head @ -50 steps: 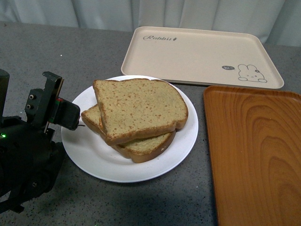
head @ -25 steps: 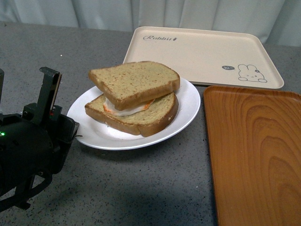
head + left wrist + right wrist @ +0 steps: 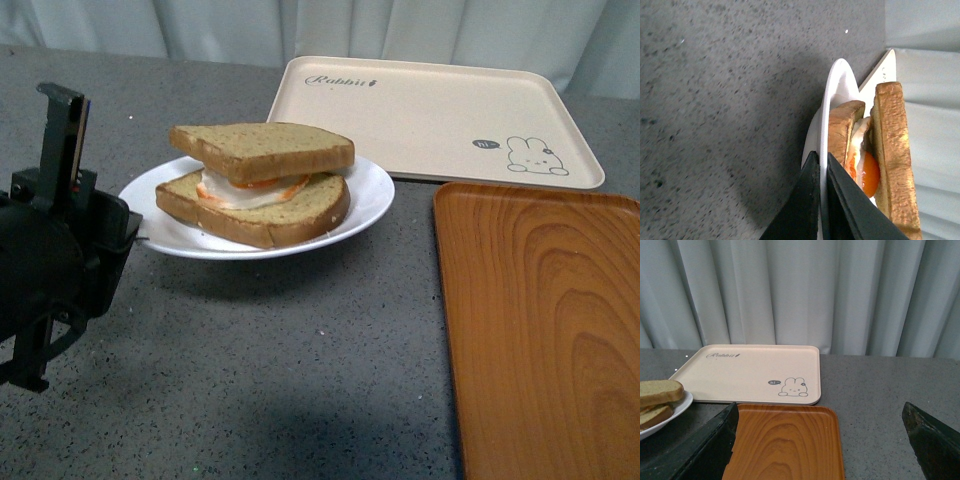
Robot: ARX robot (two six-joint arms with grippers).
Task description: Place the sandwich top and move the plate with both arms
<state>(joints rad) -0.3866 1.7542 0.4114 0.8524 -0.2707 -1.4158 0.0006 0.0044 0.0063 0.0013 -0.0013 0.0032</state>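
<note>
White glaze gave little purchase: your left gripper (image 3: 822, 157) was clamped on the rim of the plate (image 3: 372, 195), seemingly raised off the table (image 3: 300, 360), with the sandwich top (image 3: 262, 150) seated over the egg (image 3: 870, 175). Your right gripper (image 3: 820, 407) gaped empty; the left alone was keeping things level.

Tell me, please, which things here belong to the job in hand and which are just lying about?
Job in hand:
sandwich top, lying on the egg-bearing slice
plate, its rim pinched by the left claw
right claw, open and holding nothing

Lying about:
beige rabbit tray
wood-grain tray
</note>
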